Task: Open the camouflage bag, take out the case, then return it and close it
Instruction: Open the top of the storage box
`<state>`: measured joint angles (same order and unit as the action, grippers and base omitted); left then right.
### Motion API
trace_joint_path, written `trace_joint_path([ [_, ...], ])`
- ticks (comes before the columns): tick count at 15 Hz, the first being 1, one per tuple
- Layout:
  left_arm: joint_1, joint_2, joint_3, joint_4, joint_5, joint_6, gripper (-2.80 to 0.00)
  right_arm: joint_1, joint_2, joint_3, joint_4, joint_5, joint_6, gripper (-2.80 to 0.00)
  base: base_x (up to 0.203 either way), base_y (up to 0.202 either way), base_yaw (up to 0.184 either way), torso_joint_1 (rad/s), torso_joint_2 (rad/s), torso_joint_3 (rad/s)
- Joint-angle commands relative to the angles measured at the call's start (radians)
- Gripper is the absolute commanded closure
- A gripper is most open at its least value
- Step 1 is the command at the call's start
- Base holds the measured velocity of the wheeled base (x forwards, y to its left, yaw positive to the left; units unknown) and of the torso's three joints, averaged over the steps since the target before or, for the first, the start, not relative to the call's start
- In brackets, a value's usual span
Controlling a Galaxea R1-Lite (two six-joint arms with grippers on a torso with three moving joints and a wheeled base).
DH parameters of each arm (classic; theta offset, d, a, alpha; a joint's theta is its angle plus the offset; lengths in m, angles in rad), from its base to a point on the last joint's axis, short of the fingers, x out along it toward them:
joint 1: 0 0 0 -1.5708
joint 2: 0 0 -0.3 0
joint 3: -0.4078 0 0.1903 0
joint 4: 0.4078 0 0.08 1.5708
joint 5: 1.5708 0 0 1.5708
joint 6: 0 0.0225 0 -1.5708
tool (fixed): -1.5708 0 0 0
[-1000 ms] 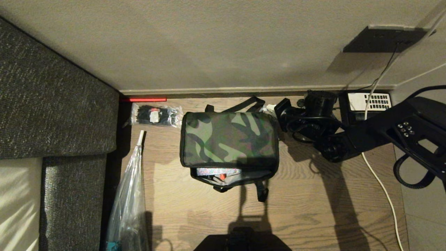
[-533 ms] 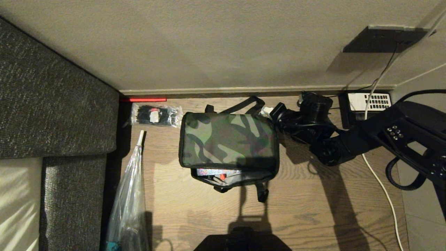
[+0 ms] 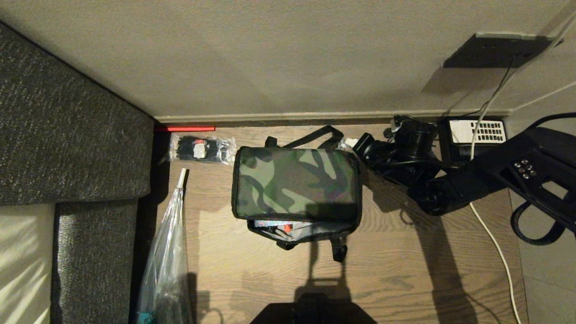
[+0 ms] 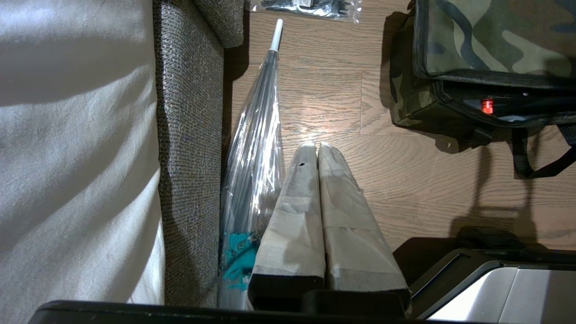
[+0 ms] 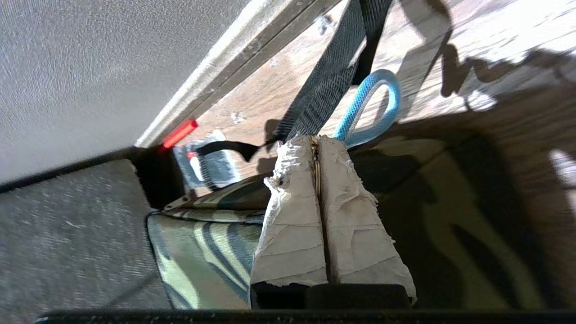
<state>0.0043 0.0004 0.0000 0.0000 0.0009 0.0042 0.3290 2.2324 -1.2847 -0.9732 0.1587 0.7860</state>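
The boxy soft camouflage bag (image 3: 294, 184), green/brown/black w/ black trim, sits on the wood-plank floor (image 3: 405, 265) near the baseboard, roughly centred in the head view. Its lid lies almost down but the near edge gapes: through that slot shows the black rectangular case (image 3: 281, 225) inside the bag, w/ its shiny holographic patch and a small red spot. Black straps trail from the bag's near side and far side.

Right gripper (image 5: 318, 144) is at the bag's far right corner, next to the wall side. Its tape-wrapped fingers (image 5: 292, 216) are clenched together on a thin metal zipper pull (image 5: 317, 168); a light-blue cord loop (image 5: 373, 108) sticks out just beyond the tips, beside a black webbing strap (image 5: 324, 90). In the head view the black right arm (image 3: 495, 173) reaches in from the right edge.

Left gripper (image 4: 317, 150) hangs parked over the floor, well apart from the bag, fingers pressed together w/ nothing between them.

Other items: clear packet of black ties (image 3: 200, 148) left of the bag by the wall, clear folded plastic umbrella (image 3: 168, 252) alongside the grey fabric sofa (image 3: 67, 135), black desk phone w/ white keypad (image 3: 477, 132) at right, white cable (image 3: 495, 243) running across the floor.
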Motion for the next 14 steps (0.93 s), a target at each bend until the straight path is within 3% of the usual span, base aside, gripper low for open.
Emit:
trace_joint_path([
  [1,0.0,-0.002,0.002,0.0,0.001,0.0,0.0,-0.009,-0.037,0.061,-0.048,0.001,-0.025,0.0,0.0,0.0,0.0,0.0,0.0,0.0],
  [4,0.0,-0.002,0.003,0.0,0.001,0.0,0.0,-0.01,-0.049,0.11,-0.069,0.001,-0.085,0.0,0.0,0.0,0.0,0.0,0.0,0.0],
  [11,0.0,-0.002,0.003,0.0,0.001,-0.001,0.0,-0.01,-0.057,0.096,-0.077,-0.003,-0.126,0.0,0.0,0.0,0.0,0.0,0.0,0.0],
  [14,0.0,-0.001,0.002,0.0,0.001,0.0,0.0,-0.01,-0.073,0.126,-0.143,0.002,-0.17,0.0,0.0,0.0,0.0,0.0,0.0,0.0],
])
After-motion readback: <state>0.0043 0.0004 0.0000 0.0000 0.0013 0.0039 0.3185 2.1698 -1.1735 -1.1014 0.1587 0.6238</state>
